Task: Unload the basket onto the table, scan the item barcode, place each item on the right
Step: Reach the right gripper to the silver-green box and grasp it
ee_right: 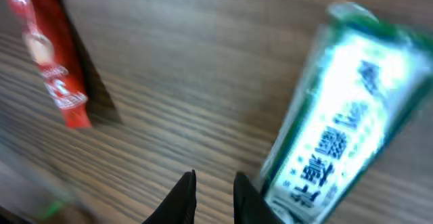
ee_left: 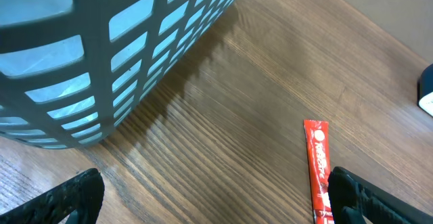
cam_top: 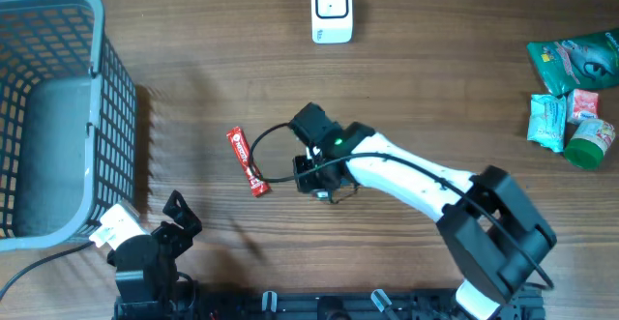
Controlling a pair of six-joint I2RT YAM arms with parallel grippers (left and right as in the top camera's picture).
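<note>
Grey basket (cam_top: 121,107) far left, wooden table (cam_top: 435,88).

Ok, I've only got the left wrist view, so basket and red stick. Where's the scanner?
Observer: The scanner stands at the far side, well beyond the stick.
Operator: And the right gripper?
Observer: The right gripper is low beside the stick, nearly shut, with nothing in it.
Operator: Anything else near it?
Observer: A green-white pack sits just outside that gripper. It's blurred, so I can't read it.
</note>
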